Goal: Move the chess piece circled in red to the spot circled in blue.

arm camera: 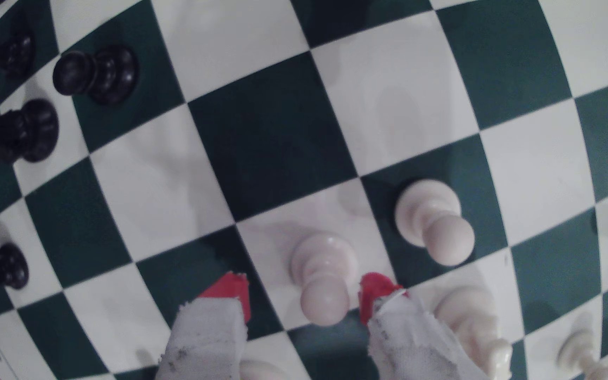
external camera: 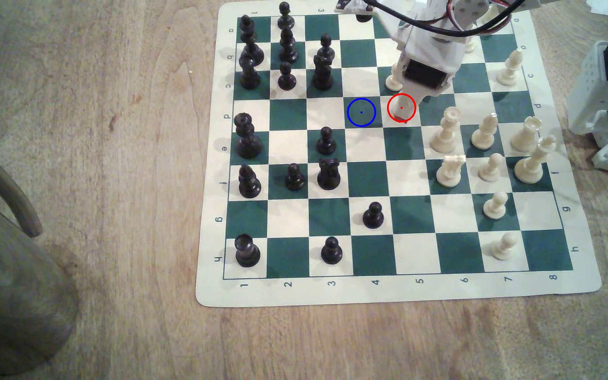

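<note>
**Gripper positioned over the ringed pawn, fingers apart**

The chessboard [external camera: 397,292] is being viewed from left to right in the exterior view. Black pieces are being shown crowded on the left columns, the nearest to the spot [external camera: 361,112] being a black pawn [external camera: 326,140] one row below and one column left. The spot itself, a dark green square ringed in blue, is being shown bare. Just to its right, the red-ringed white square is being covered by the gripper [arm camera: 304,297]. In the wrist view, the chess piece [arm camera: 322,281] is being shown upright between the red-tipped fingers [arm camera: 231,292], which are being held apart, not clamped. A second cream pawn [arm camera: 432,223] is being shown on the adjacent dark square, near one finger. Cream pieces, including a knight [external camera: 449,170], are being shown grouped further right.
</note>
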Robot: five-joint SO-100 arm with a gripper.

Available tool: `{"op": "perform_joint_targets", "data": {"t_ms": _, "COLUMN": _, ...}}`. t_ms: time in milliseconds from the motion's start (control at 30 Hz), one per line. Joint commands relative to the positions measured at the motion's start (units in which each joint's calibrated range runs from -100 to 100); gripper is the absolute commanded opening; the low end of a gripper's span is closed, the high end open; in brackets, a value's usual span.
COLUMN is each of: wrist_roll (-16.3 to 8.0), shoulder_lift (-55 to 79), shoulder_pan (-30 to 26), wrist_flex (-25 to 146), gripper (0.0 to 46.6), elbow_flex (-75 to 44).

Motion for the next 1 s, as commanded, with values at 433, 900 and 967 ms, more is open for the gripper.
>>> {"op": "perform_joint_targets", "data": {"t_ms": 433, "wrist_roll": -0.2, "shoulder_lift": -0.6, "shoulder_pan": -0.4, "wrist_flex": -1.9, "gripper": 14.1, "elbow_flex": -0.6}}
{"op": "perform_joint_targets", "data": {"t_ms": 900, "wrist_roll": -0.2, "shoulder_lift": 0.1, "shoulder_pan": -0.6, "wrist_flex": -2.0, "gripper": 11.0, "elbow_flex": 0.1}}
{"op": "perform_joint_targets", "data": {"t_ms": 967, "wrist_roll": -0.2, "shoulder_lift": 0.1, "shoulder_pan": -0.6, "wrist_flex": -2.0, "gripper": 10.5, "elbow_flex": 0.3}}
